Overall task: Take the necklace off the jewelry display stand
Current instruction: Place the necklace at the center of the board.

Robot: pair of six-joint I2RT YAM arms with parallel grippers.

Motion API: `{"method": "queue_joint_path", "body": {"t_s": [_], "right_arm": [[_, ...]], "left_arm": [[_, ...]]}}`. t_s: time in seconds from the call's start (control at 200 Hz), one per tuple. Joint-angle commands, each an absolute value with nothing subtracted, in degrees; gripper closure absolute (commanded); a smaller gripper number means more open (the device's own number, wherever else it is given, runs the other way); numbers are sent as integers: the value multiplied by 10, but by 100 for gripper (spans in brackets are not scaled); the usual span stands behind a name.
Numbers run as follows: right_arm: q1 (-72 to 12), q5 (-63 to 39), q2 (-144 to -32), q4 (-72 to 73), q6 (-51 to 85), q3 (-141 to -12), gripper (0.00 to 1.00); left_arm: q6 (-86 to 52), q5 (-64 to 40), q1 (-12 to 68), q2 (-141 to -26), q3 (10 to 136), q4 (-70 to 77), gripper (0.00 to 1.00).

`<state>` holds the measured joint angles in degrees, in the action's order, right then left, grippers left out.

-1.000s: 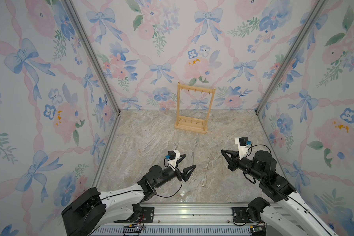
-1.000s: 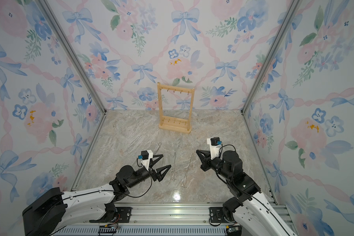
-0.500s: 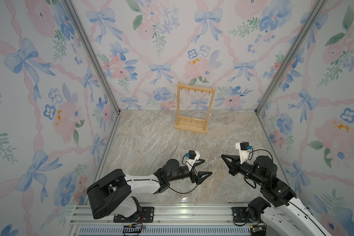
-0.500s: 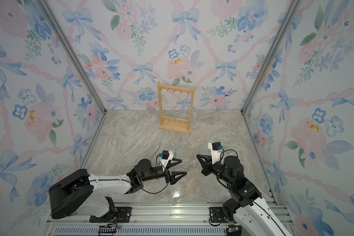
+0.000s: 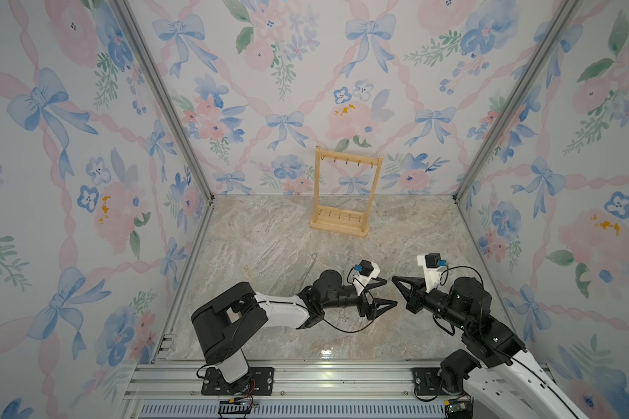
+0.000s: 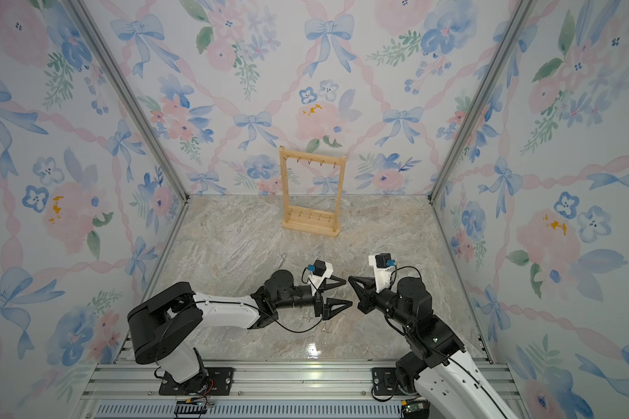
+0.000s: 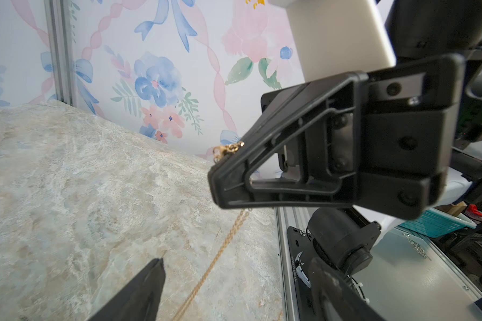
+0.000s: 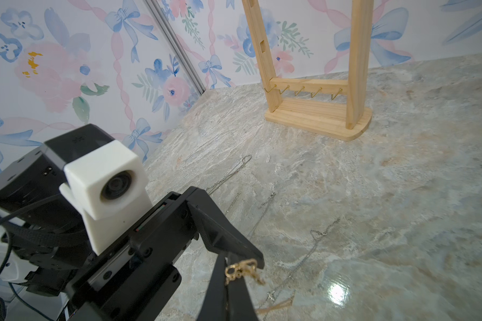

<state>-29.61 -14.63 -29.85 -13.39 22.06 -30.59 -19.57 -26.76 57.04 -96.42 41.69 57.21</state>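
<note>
Right gripper (image 5: 396, 279) is pinched tight on the necklace (image 8: 241, 271), whose gold clasp (image 7: 228, 148) sticks out at its tips. The fine gold chain drops from there to the counter (image 5: 269, 232), where its lower end lies on the marble. In both top views this gripper sits at about 4 o'clock from the counter's middle and points toward 9 o'clock. Facing it, the left gripper (image 5: 391, 291) points toward 3 o'clock with its jaws spread wide, holding nothing. One of its fingertips is just beside the clasp; whether they touch I cannot tell.

The only writing is a strip of small lettering (image 7: 295, 271) on the black mount under the right arm, too small and blurred to read.

The jewelry display stand (image 5: 338, 226) stands upright at 12 o'clock on the counter, close to the floral back wall and well apart from both grippers and the necklace. It is light wood, with two tall square posts and a top bar (image 5: 349, 156) carrying a row of small gold hooks. A low rail holds five more gold hooks (image 8: 301, 90), and the flat base is rounded at one end. One post has small rectangular notches in its side.

Several thin silver chains (image 8: 234, 172) lie loose on the counter between the stand and the grippers.
</note>
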Motion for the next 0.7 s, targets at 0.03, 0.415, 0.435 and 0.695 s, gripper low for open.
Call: {"method": "queue_joint_path", "body": {"t_s": [0.03,0.415,0.435,0.695], "right_arm": [[-292,-153,-293,-151,216,-320,100],[-291,-148,-289,-175,209,-339,100],[-292,-146,-289,-177,209,-341,100],[-290,-145,-291,-189,207,-351,100]], "left_arm": [[-172,-294,574,-997,453,572,19],[-172,-321,576,-1059,506,551,35],[-172,-323,575,-1062,507,550,36],[-172,-329,580,-1088,507,550,50]]}}
